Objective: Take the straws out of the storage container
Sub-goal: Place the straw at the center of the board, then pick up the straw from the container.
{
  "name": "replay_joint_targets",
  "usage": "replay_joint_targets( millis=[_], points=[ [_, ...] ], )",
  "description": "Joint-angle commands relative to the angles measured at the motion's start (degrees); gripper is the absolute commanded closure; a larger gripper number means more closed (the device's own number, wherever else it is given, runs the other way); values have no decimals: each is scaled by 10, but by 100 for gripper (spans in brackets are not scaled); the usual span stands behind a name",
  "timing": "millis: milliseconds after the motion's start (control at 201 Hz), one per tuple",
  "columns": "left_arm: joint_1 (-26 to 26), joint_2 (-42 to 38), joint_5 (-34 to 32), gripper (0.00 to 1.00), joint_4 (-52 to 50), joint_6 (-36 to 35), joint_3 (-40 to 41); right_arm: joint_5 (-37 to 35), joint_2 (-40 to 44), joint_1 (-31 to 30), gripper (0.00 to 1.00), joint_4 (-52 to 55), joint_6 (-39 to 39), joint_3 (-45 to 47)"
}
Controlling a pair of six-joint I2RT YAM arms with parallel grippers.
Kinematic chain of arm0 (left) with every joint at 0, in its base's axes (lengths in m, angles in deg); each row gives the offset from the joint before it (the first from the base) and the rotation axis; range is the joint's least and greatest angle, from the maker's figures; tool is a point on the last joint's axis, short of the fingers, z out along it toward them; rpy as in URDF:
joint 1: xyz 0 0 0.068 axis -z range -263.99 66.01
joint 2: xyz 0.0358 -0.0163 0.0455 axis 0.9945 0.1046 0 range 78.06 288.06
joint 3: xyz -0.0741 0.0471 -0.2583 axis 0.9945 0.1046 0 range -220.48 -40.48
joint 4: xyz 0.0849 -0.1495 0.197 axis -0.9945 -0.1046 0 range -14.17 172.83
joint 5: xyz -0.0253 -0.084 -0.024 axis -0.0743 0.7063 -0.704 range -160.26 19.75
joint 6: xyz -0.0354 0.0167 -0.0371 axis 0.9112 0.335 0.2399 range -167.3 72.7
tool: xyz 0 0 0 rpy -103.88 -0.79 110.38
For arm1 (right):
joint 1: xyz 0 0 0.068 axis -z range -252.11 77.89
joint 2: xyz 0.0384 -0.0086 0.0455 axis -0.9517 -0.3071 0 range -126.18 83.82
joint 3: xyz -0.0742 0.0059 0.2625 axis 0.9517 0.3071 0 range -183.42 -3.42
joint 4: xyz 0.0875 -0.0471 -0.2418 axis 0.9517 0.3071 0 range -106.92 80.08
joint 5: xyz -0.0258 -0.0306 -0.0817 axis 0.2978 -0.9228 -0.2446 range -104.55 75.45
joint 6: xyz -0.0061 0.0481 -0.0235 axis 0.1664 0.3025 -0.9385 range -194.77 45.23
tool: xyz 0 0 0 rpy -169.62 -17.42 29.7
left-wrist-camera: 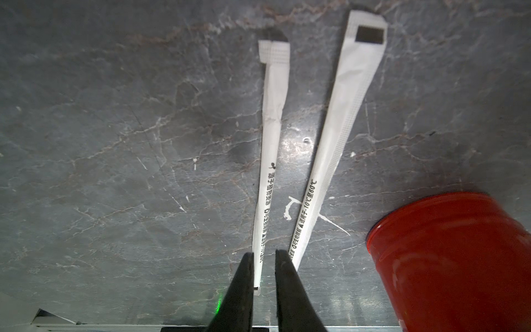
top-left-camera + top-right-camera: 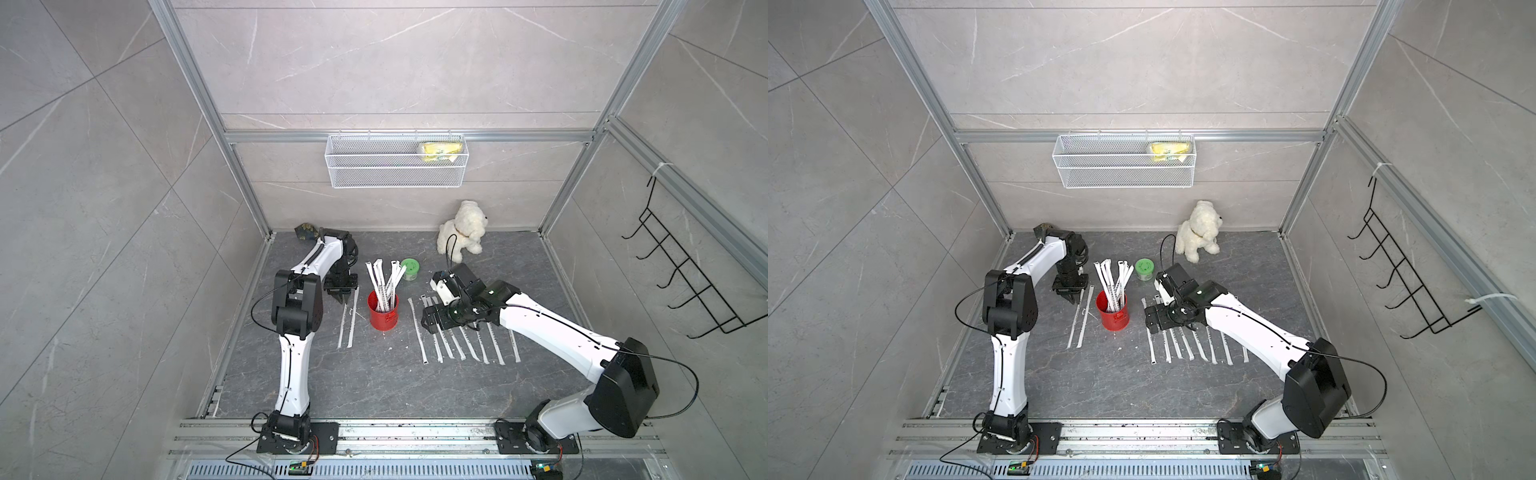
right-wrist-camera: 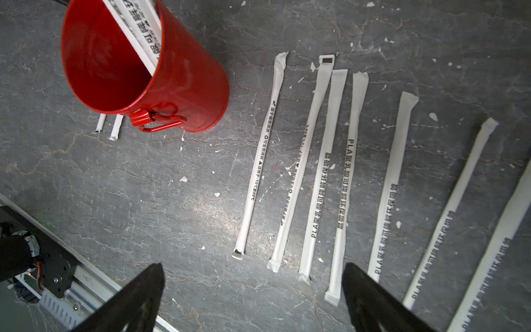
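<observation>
The red storage container (image 2: 383, 316) (image 2: 1113, 316) stands upright mid-floor with several white wrapped straws (image 2: 386, 282) (image 3: 138, 31) sticking out of it. Two straws (image 2: 347, 324) lie flat to its left. My left gripper (image 2: 344, 300) (image 1: 264, 254) points down over their far ends, its jaws a narrow gap apart. One straw (image 1: 271, 143) lies below them, touching neither finger; the other straw (image 1: 336, 129) lies beside it. A row of several straws (image 2: 457, 340) (image 3: 321, 161) lies right of the can. My right gripper (image 2: 427, 321) (image 3: 253, 267) hovers wide open above that row, empty.
A green-lidded jar (image 2: 409, 269) stands just behind the can, with a white plush dog (image 2: 461, 226) at the back wall. On that wall hangs a white mesh basket (image 2: 395, 160). A black wire rack (image 2: 685, 282) hangs on the right wall. An aluminium rail (image 2: 415, 432) runs along the front.
</observation>
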Motion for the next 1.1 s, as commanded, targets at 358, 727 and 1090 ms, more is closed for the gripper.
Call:
replay_joint_targets(
  millis=[358,727,1090],
  points=[
    [71,-372,28,79,170,85,170,-27,26,-4,0,-5,9,-5],
    [188,-489,13,73,323,110,305,-34,28,-3,0,-9,12,-7],
    [215,-446,10,63,401,100,329,-37,31,1,0,-9,15,1]
  ],
)
